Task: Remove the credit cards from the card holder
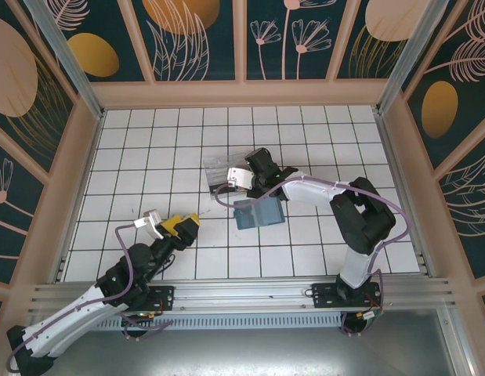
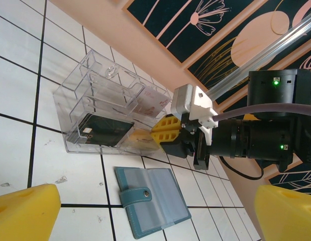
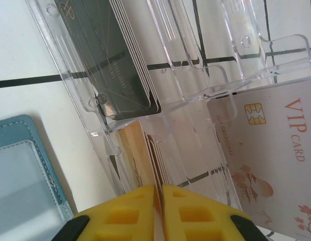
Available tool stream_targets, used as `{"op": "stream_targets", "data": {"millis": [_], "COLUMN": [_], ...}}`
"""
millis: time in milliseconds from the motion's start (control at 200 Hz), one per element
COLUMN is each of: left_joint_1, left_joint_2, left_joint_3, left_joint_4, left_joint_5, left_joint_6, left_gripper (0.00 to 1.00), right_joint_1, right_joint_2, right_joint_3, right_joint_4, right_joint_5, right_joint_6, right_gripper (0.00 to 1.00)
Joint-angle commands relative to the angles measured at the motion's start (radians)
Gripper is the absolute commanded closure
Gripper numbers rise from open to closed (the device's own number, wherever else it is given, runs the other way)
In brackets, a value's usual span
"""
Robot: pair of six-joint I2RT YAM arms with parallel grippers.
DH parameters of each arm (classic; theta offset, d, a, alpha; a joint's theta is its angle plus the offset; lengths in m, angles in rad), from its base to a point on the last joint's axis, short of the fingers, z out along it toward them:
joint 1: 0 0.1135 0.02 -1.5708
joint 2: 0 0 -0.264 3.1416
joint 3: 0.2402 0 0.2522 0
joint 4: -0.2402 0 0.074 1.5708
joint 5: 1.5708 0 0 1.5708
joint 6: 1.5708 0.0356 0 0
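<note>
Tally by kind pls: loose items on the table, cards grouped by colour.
card holder: 1
clear box: 1
card groups in the box: 3 (black cards, tan cards, white VIP card)
Total: 5

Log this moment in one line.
left gripper open | right gripper closed at clear box, by gold cards | wallet lying open beside box
</note>
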Motion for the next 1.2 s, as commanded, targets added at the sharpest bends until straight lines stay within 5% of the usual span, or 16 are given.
{"op": "stream_targets", "data": {"millis": [0, 1196], "left_joint_1": [0.007, 0.007], "left_joint_2": [-0.010, -0.010], "left_joint_3": [-0.036, -0.040], "left_joint_4": [-0.062, -0.054], "left_joint_5": [-0.011, -0.014], "left_joint_6": [0.020, 0.020], "left_gripper": [0.02, 0.02], "right_joint_1": [-0.005, -0.031], "right_joint_2": [-0.034, -0.046], "right_joint_3": [-0.003, 0.055], "right_joint_4": [-0.021, -0.030], "right_joint_5": [-0.031, -0.003], "right_joint_6": [-0.001, -0.035], "right_gripper": [0.90, 0.88]}}
